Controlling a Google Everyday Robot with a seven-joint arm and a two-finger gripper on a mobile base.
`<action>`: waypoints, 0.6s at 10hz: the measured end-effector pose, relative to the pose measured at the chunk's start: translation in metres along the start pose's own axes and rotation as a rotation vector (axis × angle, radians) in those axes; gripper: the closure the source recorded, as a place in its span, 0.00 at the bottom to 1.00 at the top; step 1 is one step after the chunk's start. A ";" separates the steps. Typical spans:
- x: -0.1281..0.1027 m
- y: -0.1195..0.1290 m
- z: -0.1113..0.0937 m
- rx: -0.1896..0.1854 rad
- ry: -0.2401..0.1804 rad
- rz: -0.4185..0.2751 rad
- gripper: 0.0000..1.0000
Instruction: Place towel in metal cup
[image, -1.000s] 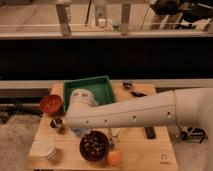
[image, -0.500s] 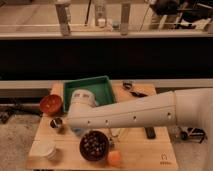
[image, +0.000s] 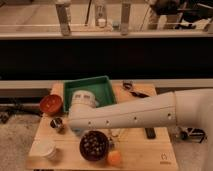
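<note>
The metal cup (image: 56, 123) is small, shiny and dark inside. It stands on the wooden table (image: 145, 150) at the left, below the red bowl (image: 51, 104). My white arm (image: 140, 116) reaches in from the right across the table. The gripper sits at the arm's left end (image: 76, 125), pointing down just right of the metal cup, mostly hidden under the wrist. No towel shows; it may be hidden under the arm.
A green tray (image: 100, 85) lies at the back centre. A white cup (image: 47, 149) stands at the front left. A dark bowl of brown pieces (image: 93, 145) and an orange ball (image: 114, 157) sit at the front. Black items (image: 132, 89) lie at the back right.
</note>
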 end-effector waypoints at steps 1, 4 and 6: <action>0.000 0.000 0.001 0.003 -0.001 0.001 0.99; -0.002 -0.002 0.004 0.013 -0.013 0.005 0.99; -0.004 -0.005 0.008 0.023 -0.026 0.011 0.99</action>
